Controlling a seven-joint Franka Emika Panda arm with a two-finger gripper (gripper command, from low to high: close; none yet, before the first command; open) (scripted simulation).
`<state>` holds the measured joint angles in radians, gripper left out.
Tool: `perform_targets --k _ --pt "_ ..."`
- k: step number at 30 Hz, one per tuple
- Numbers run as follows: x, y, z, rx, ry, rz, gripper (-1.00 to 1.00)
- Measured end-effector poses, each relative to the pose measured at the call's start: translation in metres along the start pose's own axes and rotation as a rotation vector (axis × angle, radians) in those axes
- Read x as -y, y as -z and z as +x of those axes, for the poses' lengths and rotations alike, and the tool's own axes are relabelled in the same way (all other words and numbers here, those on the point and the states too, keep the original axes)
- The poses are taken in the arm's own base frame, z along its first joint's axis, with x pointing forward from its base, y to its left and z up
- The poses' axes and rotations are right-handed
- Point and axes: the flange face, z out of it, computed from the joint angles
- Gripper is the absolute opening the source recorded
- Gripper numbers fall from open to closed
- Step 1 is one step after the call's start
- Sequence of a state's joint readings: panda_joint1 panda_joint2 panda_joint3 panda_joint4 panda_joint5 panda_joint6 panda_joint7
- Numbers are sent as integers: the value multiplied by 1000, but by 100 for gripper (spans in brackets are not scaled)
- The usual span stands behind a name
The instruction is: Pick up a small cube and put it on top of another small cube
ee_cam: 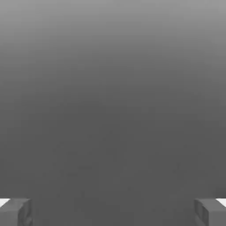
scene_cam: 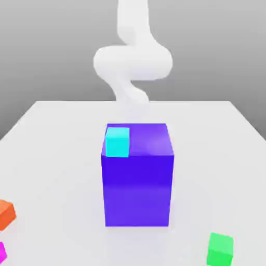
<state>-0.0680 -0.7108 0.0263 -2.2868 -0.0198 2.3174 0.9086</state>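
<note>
- Hand [ee_cam: 113, 212]: released, its two fingers set wide apart with nothing between them.
- Arm [scene_cam: 133, 62]: at 12 o'clock in the exterior view, beyond the large blue block [scene_cam: 137, 189], which serves here as the clock's centre and stands upright on the surface [scene_cam: 57, 140].
- Cyan cube [scene_cam: 117, 143]: at 11 o'clock, resting on top of the block.
- Orange cube [scene_cam: 6, 214]: between 8 and 9 o'clock, on the surface.
- Magenta cube [scene_cam: 2, 253]: at 8 o'clock, near the orange one.
- Green cube [scene_cam: 220, 250]: between 4 and 5 o'clock, well apart from the others.
- Step in hand: probably the approach before a first grasp; no small cube sits on another.
- Next move: choose a small cube, align over it, and descend with jaws parted, avoiding the block; which cube is intended cannot be told.
</note>
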Motion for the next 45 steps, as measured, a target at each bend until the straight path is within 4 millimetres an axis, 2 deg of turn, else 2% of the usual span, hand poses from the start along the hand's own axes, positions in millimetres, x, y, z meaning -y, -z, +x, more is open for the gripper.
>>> perform_targets --k 6,12,16,20,26,33,37,38,45 --pt "-21 -99 34 -23 -292 -190 0" --pt "-68 -194 64 -52 -584 -356 0" --pt "-113 -253 80 -73 -783 -456 0" --pt "-172 -306 95 -103 -999 -554 0" --pt "-256 -378 92 -128 -1302 -681 0" --pt "-363 -445 71 -161 -1681 -817 0" --pt "-401 -490 46 -166 -1730 -833 0" --pt "-406 -497 41 -166 -1731 -834 -100" --pt "-406 -496 42 -167 -1733 -832 -100"
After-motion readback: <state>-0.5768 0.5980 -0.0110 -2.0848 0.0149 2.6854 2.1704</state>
